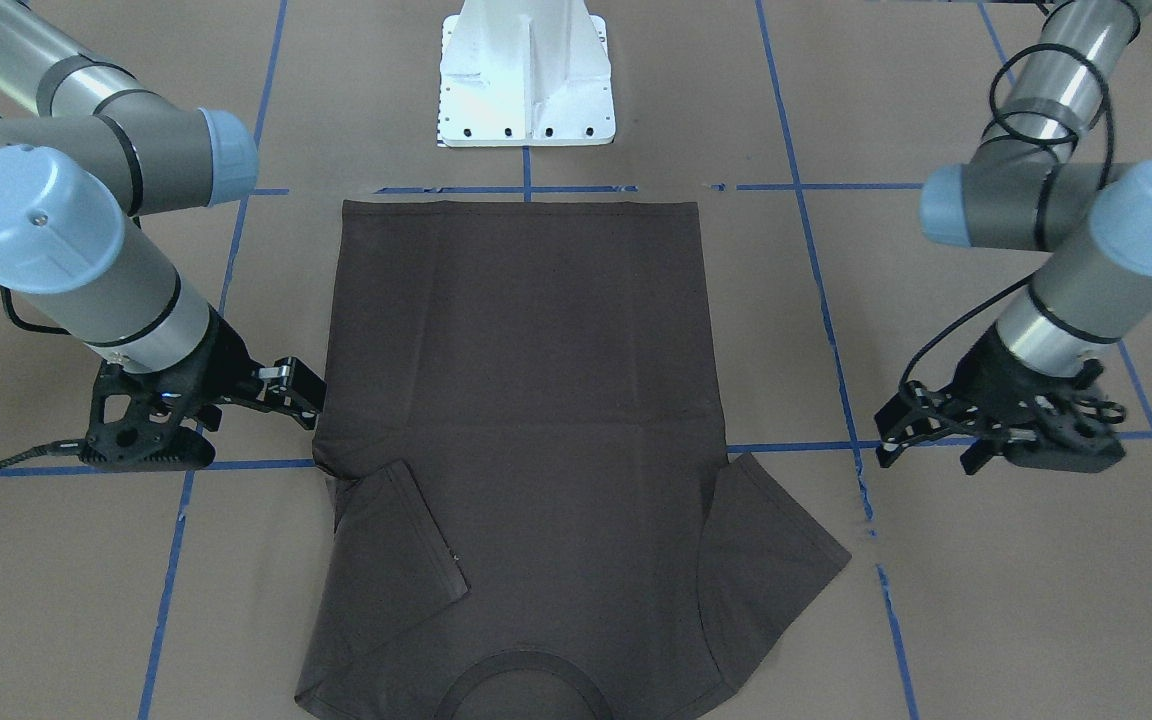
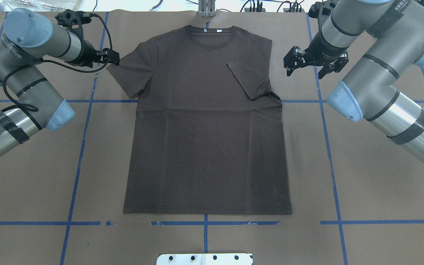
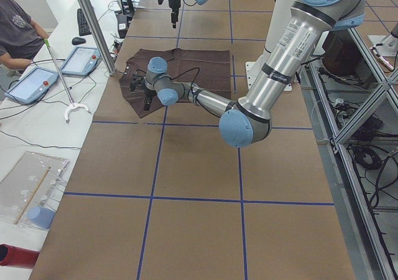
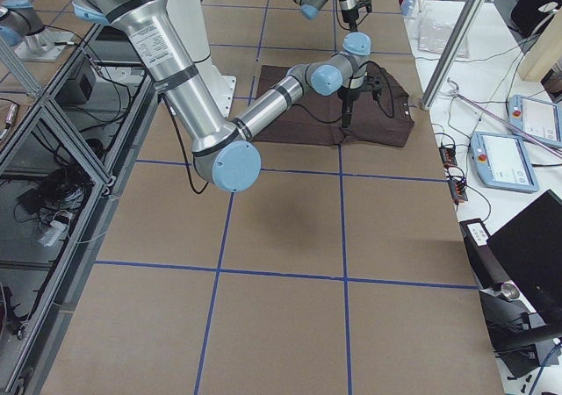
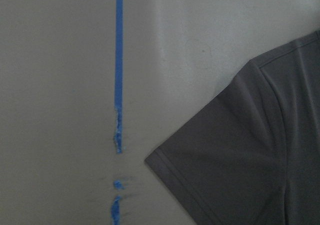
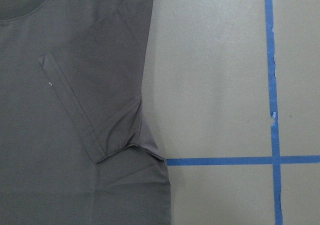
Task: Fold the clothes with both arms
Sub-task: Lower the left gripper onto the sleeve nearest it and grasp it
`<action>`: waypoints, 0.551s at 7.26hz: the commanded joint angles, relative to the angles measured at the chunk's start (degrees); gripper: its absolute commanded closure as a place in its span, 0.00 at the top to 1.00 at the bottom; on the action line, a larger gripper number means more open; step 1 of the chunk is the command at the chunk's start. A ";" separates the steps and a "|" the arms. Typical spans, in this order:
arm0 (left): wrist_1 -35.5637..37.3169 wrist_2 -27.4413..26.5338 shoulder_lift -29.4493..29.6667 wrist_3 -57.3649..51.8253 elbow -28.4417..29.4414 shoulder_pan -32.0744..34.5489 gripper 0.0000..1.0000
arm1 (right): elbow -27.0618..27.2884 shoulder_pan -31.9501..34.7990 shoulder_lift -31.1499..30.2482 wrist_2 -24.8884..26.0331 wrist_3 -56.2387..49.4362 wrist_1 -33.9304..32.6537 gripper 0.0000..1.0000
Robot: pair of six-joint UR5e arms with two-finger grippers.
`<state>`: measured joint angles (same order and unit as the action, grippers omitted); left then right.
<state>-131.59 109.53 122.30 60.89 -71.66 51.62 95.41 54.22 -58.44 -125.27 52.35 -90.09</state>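
The T-shirt (image 2: 204,140) lies flat, front up, in the middle of the table (image 2: 363,184), between the two arms. Its long axis runs from collar to hem, straight out from the robot. The collar (image 2: 210,35) points to the far side and the hem (image 2: 206,212) sits nearest the white base (image 2: 204,258). The sleeve on the robot's right (image 2: 247,79) is already turned in over the chest. The one on its left (image 2: 127,73) is spread out to the side.

The left gripper (image 2: 112,56) hangs just beside that spread sleeve, and the right gripper (image 2: 305,65) hangs near the folded one, a little clear of the shoulder. Both look to have their fingers apart with nothing between them. The left is harder to read from behind and shows better from across the table.

The shirt looks like thin, light, limp cloth. I'd expect it to sag and crease wherever it is lifted, and to drag a bit on the brown paper rather than slide. It isn't fragile, but a pinch may catch two layers instead of one. The stitched edges look the firmest places to take hold: the sleeve cuff, the shoulder seams beside the collar, or the hem corners.
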 commanded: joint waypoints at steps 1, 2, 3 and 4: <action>-4.03 -5.53 1.71 1.52 5.29 -2.22 1.00 | 0.30 -0.16 -0.45 0.21 0.55 0.27 1.00; -3.94 -6.07 2.32 1.25 6.52 -2.23 1.00 | 0.30 -0.25 -0.36 0.20 0.73 0.35 1.00; -3.94 -7.99 3.28 1.16 8.44 -2.23 1.00 | 0.04 -0.34 -0.36 0.29 0.73 0.35 1.00; -4.03 -9.40 4.68 0.90 10.64 -2.23 1.00 | 0.04 -0.34 -0.36 0.21 0.73 0.35 1.00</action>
<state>-135.51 101.95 125.55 62.04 -63.47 49.44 95.53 53.93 -58.81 -125.03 53.05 -89.75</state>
